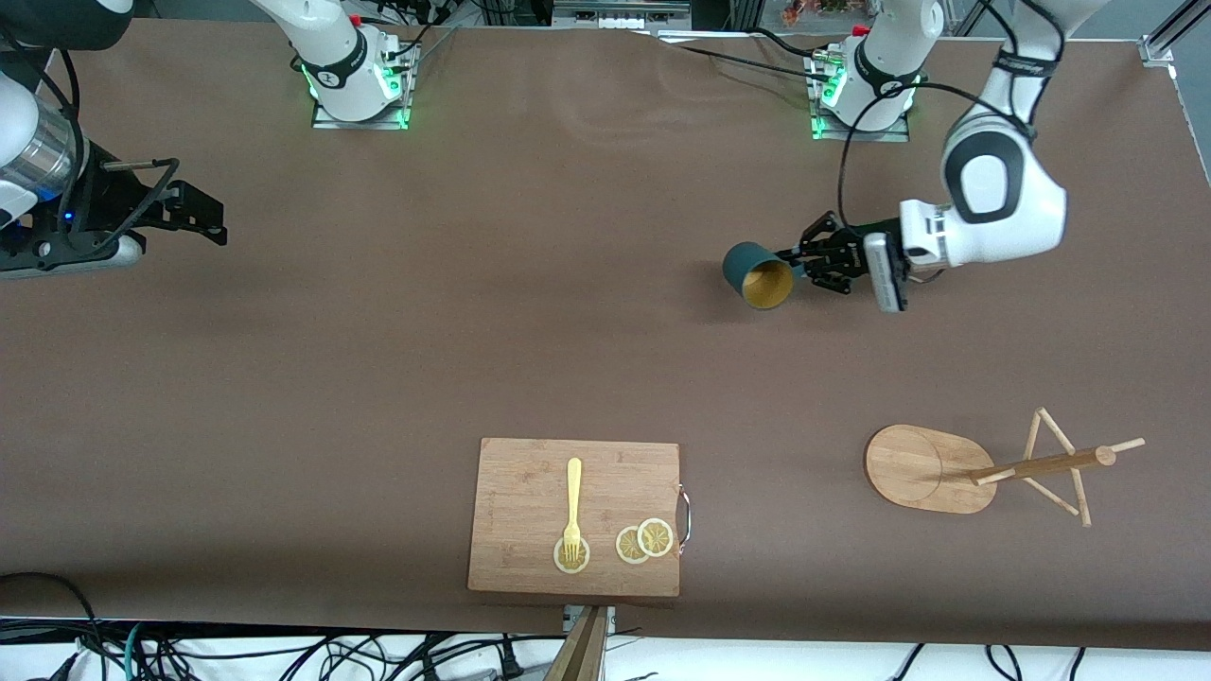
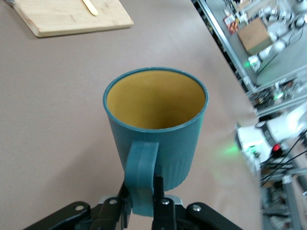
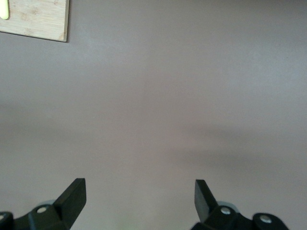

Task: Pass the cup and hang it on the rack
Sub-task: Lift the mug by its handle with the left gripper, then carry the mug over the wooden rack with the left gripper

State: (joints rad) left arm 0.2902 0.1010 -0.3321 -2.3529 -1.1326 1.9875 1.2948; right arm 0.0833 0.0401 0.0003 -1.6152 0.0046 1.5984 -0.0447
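The dark teal cup (image 1: 759, 274) with its ochre inside hangs tipped on its side above the table near the left arm's end, mouth turned toward the front camera. My left gripper (image 1: 799, 263) is shut on its handle; the left wrist view shows the cup (image 2: 156, 127) held out past the black fingers (image 2: 158, 191) that pinch the handle. The bamboo rack (image 1: 984, 466) stands nearer to the front camera than the cup. My right gripper (image 1: 203, 218) waits open at the right arm's end of the table, and its wrist view shows the right gripper (image 3: 140, 191) with only bare tabletop between the fingers.
A rectangular wooden cutting board (image 1: 575, 515) with a yellow fork (image 1: 572, 506) and lemon slices (image 1: 644, 541) lies near the table's front edge. Both arm bases (image 1: 355, 80) stand along the table's back edge. Cables trail below the front edge.
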